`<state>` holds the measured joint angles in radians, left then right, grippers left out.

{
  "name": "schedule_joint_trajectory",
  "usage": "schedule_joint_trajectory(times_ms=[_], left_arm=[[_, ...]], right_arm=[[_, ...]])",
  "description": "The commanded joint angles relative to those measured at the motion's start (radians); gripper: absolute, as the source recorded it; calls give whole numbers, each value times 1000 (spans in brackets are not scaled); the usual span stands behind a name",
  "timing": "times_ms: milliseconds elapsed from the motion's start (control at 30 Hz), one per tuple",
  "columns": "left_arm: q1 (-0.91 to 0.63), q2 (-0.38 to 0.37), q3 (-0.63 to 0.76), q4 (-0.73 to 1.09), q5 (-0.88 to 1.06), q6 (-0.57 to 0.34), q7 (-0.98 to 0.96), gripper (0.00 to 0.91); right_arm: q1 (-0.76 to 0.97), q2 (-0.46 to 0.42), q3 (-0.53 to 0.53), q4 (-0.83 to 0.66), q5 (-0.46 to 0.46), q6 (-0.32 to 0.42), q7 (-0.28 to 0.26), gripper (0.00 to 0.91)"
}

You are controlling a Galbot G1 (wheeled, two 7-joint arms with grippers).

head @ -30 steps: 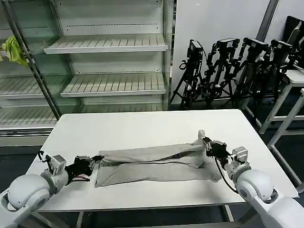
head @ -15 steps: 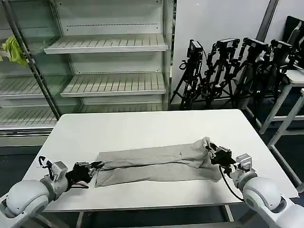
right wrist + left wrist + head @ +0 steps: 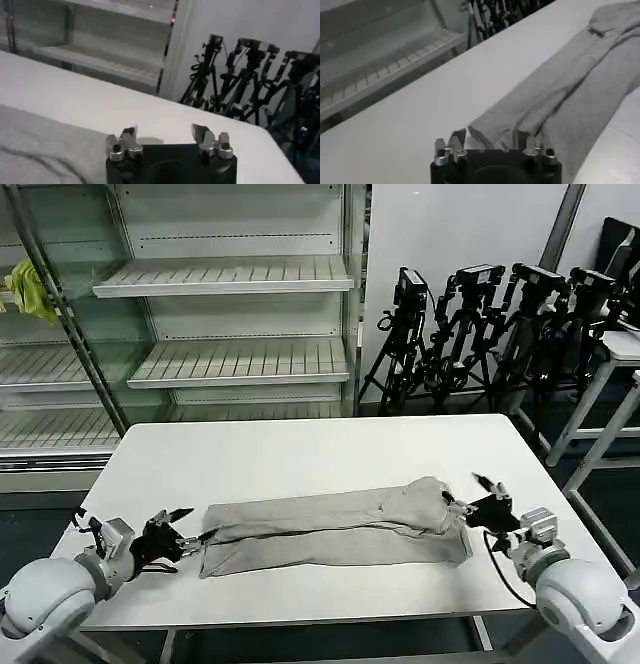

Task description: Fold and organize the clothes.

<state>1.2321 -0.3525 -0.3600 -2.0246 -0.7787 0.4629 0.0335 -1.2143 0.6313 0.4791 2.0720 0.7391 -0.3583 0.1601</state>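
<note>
Holding status: you have nothing gripped; both end effectors stand spread and bare at the two ends of the garment.
Left end effector (image 3: pixel 178 526): fingers apart, low over the near-left of the worktop, just beside the left end of the cloth; in the left wrist view the cloth's folded tip lies between the fingers (image 3: pixel 456 141), and you cannot tell whether it touches them.
Right end effector (image 3: pixel 478 494): fingers apart with nothing between them, just off the right end of the cloth, over the near-right of the worktop; the right wrist view shows both fingertips (image 3: pixel 202 132) bare over white surface.
Trousers: lie flat on the near half of the worktop (image 3: pixel 300 449) as a long narrow band running left to right, one lengthwise layer laid over another, a small rumple at its right end.
Done, by your reading: the lengthwise fold looks laid, since the band is narrow and doubled.
Left to do, likely: bring one end over the other to shorten the band, smooth the right-end rumple, then square the bundle.
Background: shelving (image 3: pixel 230 279) far behind; tripods (image 3: pixel 480 334) at far right.
</note>
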Motion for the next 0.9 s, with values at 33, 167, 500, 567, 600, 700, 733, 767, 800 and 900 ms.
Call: schedule_joint_trajectory(times_ms=[33,167,500,567,600,700,733,767,800,900], left_arm=[[-5,12,-145,-1,-97,47,-60,907],[18,-46,-173,-46,-232,114,-133,907],[158,-209,-176,-97,-379,119,-249,907],[183,-231,-165,-97,-366,118,-236,907],[189,-240,-160,-98,-362,118,-235,907],[182,-287,-144,-109,-364,118,-238,907],[178,-304,-140,-114,-366,118,-242,907],[176,-314,-138,-116,-365,118,-242,907],[173,-331,-136,-122,-369,118,-245,907],[167,-364,-132,-126,-372,118,-251,907]], right_arm=[[-26,9,212,37,33,6,-1,907],[-23,40,285,87,48,12,-3,907],[-121,120,331,197,-10,21,-7,907],[-131,134,324,206,-23,23,-6,907],[-133,137,322,209,-26,23,-5,907],[-139,148,309,218,-39,22,-3,907],[-140,150,306,220,-41,21,-3,907],[-140,152,305,221,-44,21,-3,907],[-141,156,303,225,-44,20,-1,907],[-144,165,301,231,-47,19,1,907]])
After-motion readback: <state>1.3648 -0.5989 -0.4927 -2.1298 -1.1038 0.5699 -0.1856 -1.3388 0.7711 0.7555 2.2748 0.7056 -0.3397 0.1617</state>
